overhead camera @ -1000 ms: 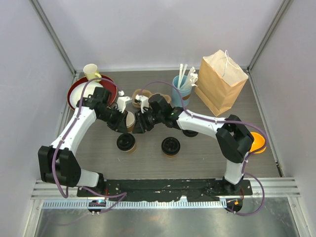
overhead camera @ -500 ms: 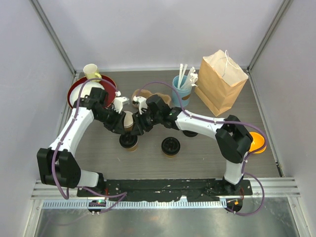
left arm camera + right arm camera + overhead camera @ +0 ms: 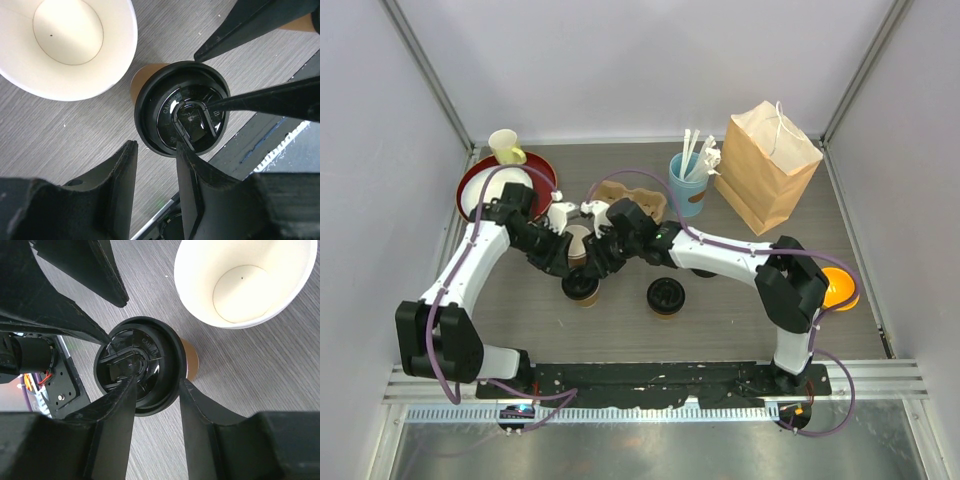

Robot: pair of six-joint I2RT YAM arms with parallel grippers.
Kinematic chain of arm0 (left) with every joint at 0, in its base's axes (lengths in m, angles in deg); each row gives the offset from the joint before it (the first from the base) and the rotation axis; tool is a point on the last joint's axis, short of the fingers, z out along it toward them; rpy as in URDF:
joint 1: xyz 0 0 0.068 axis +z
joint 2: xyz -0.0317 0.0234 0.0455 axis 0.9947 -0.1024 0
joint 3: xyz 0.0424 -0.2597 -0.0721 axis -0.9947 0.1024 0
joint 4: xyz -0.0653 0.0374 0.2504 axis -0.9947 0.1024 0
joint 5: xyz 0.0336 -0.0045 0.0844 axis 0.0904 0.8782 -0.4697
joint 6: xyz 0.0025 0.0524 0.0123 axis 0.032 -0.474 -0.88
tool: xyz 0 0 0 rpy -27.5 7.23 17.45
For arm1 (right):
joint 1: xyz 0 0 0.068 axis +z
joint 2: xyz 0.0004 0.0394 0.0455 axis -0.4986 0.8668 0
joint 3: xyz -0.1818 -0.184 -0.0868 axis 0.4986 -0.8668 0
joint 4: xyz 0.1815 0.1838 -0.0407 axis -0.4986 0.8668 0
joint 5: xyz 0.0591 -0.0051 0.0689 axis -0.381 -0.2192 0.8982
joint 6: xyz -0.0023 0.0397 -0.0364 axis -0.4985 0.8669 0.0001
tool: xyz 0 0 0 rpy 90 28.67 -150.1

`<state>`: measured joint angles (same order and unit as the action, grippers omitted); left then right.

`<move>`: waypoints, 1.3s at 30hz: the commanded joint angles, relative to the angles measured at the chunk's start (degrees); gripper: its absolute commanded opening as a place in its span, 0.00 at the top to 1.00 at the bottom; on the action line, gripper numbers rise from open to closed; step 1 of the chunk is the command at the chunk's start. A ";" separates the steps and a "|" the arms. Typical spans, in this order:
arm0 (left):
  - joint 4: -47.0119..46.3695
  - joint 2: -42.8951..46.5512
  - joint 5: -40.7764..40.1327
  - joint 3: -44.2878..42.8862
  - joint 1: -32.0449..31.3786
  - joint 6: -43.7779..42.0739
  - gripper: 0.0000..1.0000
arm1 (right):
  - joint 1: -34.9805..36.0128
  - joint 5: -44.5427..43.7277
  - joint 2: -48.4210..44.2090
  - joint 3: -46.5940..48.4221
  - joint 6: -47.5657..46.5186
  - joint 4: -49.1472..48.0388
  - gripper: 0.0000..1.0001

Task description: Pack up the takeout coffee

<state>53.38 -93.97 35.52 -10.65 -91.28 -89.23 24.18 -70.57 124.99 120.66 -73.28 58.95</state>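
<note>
One takeout coffee, a tan cup with a black sip lid [image 3: 580, 288], stands near the table's middle left; it also shows in the left wrist view [image 3: 181, 110] and the right wrist view [image 3: 135, 372]. The second lidded cup [image 3: 666, 296] stands to its right. A lidless tan cup [image 3: 578, 242], white inside, stands just behind the first cup [image 3: 67, 42] [image 3: 245, 280]. My left gripper [image 3: 563, 262] [image 3: 156, 145] and right gripper [image 3: 600, 260] [image 3: 158, 380] are both open, facing each other over the first cup's lid. Neither holds anything.
A brown paper bag [image 3: 770, 165] stands at the back right. A blue cup of stirrers [image 3: 687, 182] and a cardboard cup carrier [image 3: 630, 195] are behind the arms. A red plate [image 3: 480, 178] and a yellow cup [image 3: 504, 146] are at the back left. An orange disc [image 3: 840, 288] is at the right.
The left gripper has shifted a little left, over the left lidded cup. The left lidded cup has moved slightly right, and the lidless cup slightly left.
</note>
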 commanded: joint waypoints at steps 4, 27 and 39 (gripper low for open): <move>-4.70 0.17 -1.91 3.62 -0.05 0.33 0.59 | 0.50 -1.58 1.60 -1.42 -0.33 -1.91 0.63; -2.77 0.34 1.69 2.23 -0.31 -1.08 0.59 | 0.67 -2.81 0.02 -0.02 -1.56 0.63 0.65; 1.71 1.22 2.39 -2.51 -0.14 -2.83 0.44 | 0.67 0.09 -0.94 3.50 -2.18 1.87 0.50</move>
<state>53.03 -94.04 35.76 -8.68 -91.48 -90.22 24.37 -72.23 125.82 121.07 -74.20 60.90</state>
